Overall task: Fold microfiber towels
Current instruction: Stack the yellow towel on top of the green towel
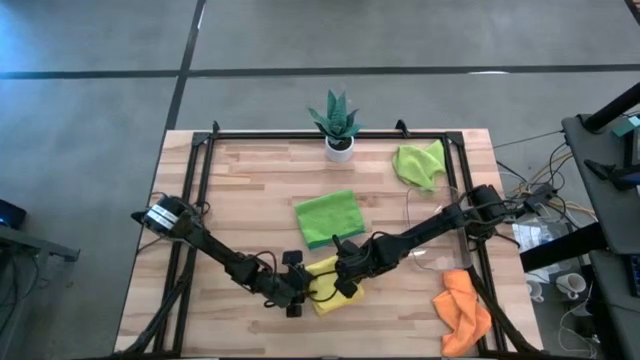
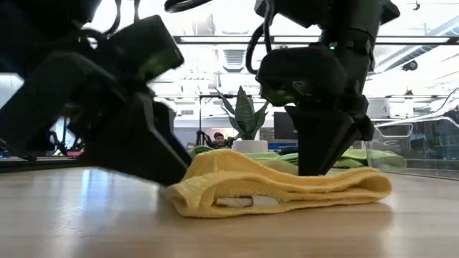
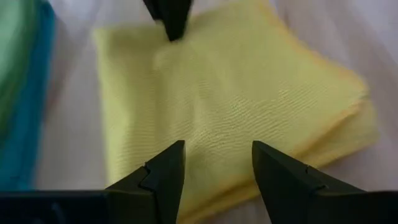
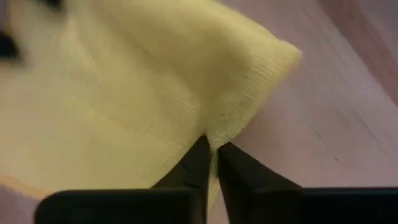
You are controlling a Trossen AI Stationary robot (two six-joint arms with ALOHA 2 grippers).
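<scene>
Yellow towel [image 1: 337, 287] sits at the near edge of the table [image 1: 250, 190], centre, folded over at least once; low view shows stacked layers w/ a rounded fold on one side, so this one looks mid-fold, not finished. Right gripper [image 1: 345, 277] is on top of it, fingers pinched together on a bit of the towel's edge fabric (right wrist view: cloth puckers right at the tips). Left gripper [image 1: 298, 297] is just beside the towel's left edge, fingers apart, nothing between them; it hovers low at the cloth, contact not clear.

Next back: lime green towel [image 1: 329, 218], mid-table, lying flat as a tidy rectangle, looks folded and done. A strip of blue shows under its near edge, prob. the light blue towel [image 1: 322, 245], mostly hidden, so can't judge its state.

To the right, near edge: orange towel [image 1: 462, 311], crumpled in a heap, not started. Clear plastic tray [image 1: 432, 225] sits between it and the far corner, the right arm reaching across it.

Far right: second lime green towel [image 1: 420, 164], bunched, not started. Potted plant [image 1: 337, 125] at far edge, centre.

Judgement: approx. one or two towels done, yellow in hand, two clearly left, so roughly halfway.
</scene>
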